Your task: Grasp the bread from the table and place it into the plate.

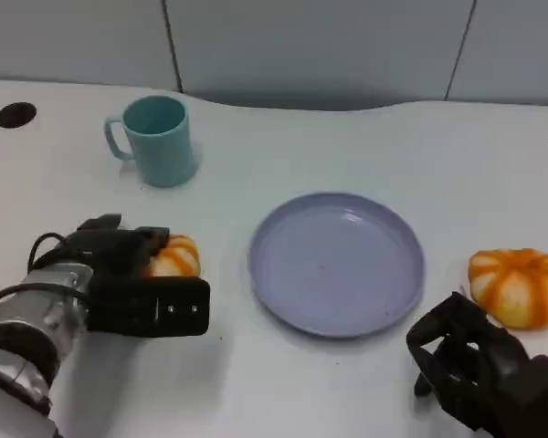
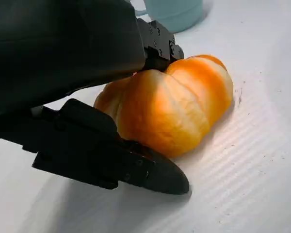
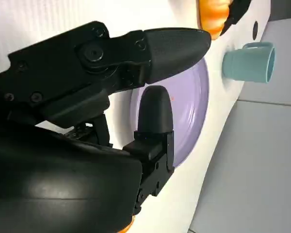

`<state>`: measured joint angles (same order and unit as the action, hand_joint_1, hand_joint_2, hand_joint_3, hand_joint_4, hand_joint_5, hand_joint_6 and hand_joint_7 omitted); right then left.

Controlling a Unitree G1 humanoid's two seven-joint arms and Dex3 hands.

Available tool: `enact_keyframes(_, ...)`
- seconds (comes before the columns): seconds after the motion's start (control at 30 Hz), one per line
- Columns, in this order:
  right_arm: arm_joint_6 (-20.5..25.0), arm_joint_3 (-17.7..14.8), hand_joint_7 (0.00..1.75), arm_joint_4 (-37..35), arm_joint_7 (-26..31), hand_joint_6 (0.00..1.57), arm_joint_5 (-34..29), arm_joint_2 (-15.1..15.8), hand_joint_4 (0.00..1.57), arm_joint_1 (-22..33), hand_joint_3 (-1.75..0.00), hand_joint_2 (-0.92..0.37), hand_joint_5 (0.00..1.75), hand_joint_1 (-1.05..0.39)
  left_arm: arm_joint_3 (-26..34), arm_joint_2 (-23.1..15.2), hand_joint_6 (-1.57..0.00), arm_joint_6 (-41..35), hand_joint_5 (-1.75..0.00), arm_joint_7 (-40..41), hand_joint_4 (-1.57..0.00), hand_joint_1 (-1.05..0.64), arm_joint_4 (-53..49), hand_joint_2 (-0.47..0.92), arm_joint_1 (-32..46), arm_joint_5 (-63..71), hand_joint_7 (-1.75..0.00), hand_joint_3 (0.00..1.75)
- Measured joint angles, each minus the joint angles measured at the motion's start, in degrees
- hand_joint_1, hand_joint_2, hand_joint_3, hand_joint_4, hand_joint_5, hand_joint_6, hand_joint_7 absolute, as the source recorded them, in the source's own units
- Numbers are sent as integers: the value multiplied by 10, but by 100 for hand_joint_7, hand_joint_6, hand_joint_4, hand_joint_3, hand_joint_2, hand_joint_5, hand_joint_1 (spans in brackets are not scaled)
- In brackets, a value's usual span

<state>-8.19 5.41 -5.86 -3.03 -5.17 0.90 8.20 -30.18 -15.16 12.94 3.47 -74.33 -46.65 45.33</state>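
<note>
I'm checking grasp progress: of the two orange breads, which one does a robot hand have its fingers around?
The bread left of the plate, between the fingers of the left robot hand. The other bread lies untouched near the right robot hand.

We find no readable text, label, brand, number or sign anywhere: the teal mug (image 1: 155,139) at far left, the lilac plate (image 1: 336,264) at centre and the white surface (image 1: 365,146) all appear unmarked.

I see a white table (image 1: 283,146) with dark round holes (image 1: 15,115) near its edges, backed by grey wall panels (image 1: 310,46).
</note>
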Motion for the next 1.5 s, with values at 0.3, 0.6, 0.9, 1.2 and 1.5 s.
enact_keyframes(0.3,0,0,175,-1,2,35,-1,0,56,0,-37,-92,175,-27,8,5,-53,12,-175,71,-59,-28,-14,92,2,-31,-162,3)
enact_keyframes(0.6,0,0,175,-3,4,35,0,-1,55,-1,-37,-92,175,-26,64,0,-53,49,-175,58,-72,-19,-12,89,26,-112,-175,9)
enact_keyframes(0.9,-2,0,175,-13,5,35,0,-3,59,-6,-36,-92,175,-27,177,-9,-60,150,-175,3,-78,-20,25,88,60,-245,-175,8)
enact_keyframes(1.2,-1,2,174,-20,15,35,-8,-5,56,-15,-36,-92,175,-28,275,5,-59,122,-175,-176,-79,-12,159,89,65,-402,-175,6)
enact_keyframes(1.5,-5,3,175,-41,14,36,-9,-5,60,-26,-35,-92,175,-28,204,50,-67,154,-175,-208,-84,-11,232,87,42,-344,-175,4)
